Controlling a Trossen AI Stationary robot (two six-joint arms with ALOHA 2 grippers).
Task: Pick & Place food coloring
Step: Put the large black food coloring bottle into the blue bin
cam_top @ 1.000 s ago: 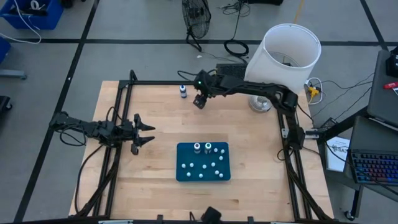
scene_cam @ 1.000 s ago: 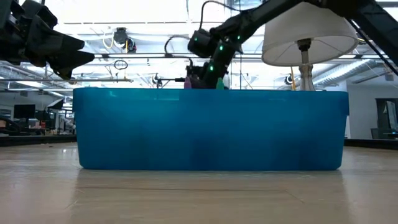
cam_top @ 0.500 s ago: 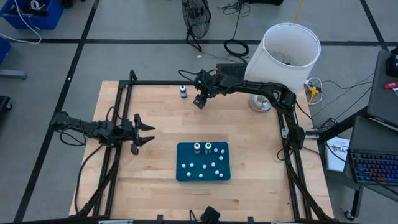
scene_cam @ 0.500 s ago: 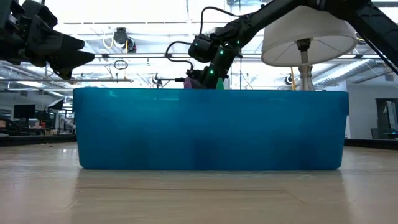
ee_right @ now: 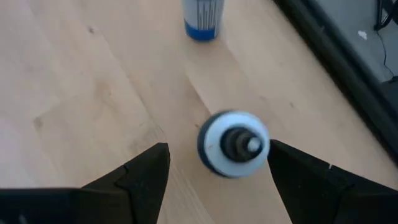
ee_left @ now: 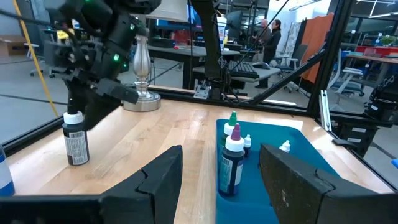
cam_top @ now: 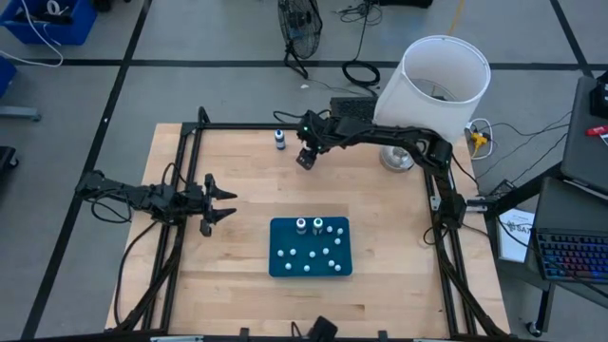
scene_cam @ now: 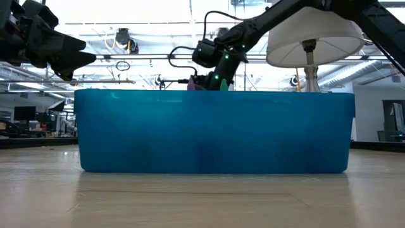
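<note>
White-labelled bottle (ee_left: 76, 140), print unreadable, under right gripper (cam_top: 304, 158) w/ jaws wide; left gripper (cam_top: 220, 200) jaws apart, empty.

The right gripper (cam_top: 304, 158) has crept a touch lower, and its arm's elbow has lifted higher against the lampshade (scene_cam: 310, 31) in the low view.

Robotics lab: framed workbench (cam_top: 380, 228), desks (ee_left: 249, 53).
</note>
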